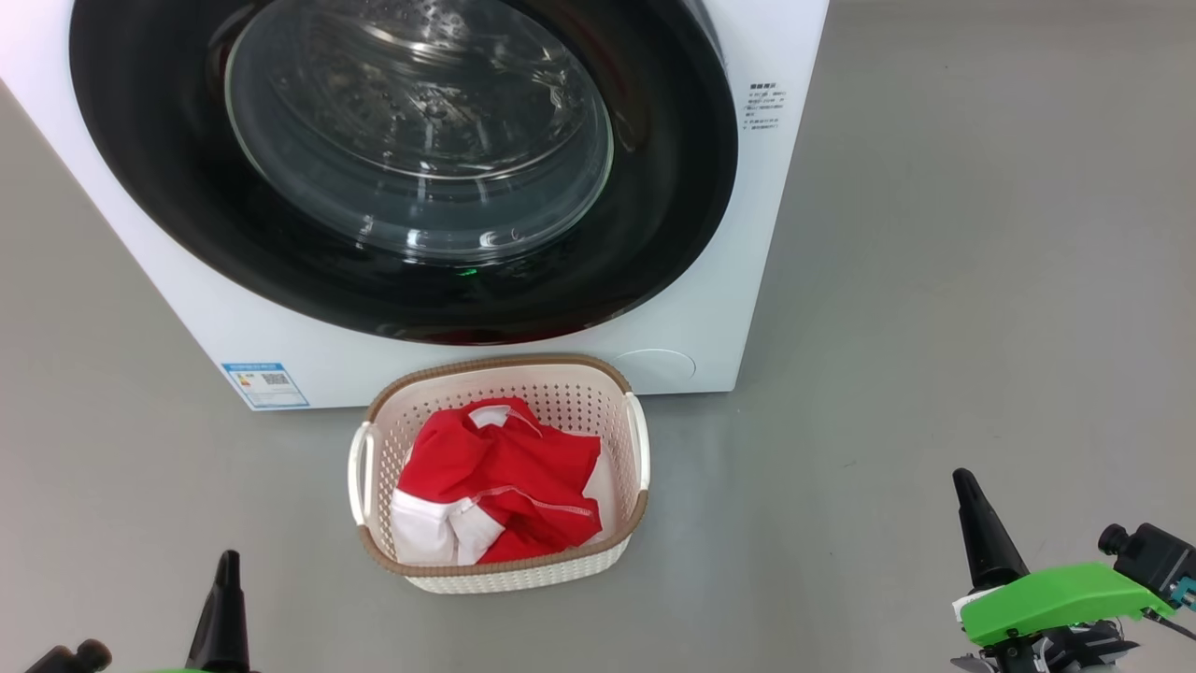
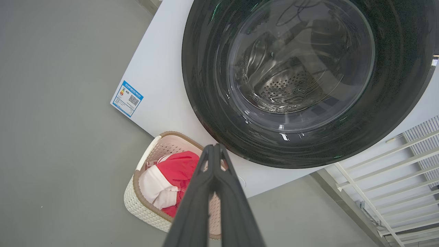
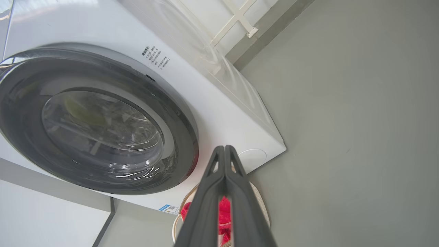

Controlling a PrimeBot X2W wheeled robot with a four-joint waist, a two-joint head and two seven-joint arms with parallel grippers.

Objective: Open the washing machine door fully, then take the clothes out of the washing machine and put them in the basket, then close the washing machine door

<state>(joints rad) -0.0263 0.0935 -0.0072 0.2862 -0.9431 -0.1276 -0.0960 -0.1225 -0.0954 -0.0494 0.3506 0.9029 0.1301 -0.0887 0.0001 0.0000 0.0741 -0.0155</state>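
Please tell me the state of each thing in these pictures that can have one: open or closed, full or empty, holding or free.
washing machine door: closed against the machine front.
washing machine: no clothes seen through the glass.
basket: upright on the floor, holding the clothes.
clothes: crumpled inside the basket.
left gripper: shut, holding nothing.
right gripper: shut, holding nothing.

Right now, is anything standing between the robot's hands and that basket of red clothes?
Nothing visible does: just grey floor lies between the left hand, the right hand and the basket with the clothes.
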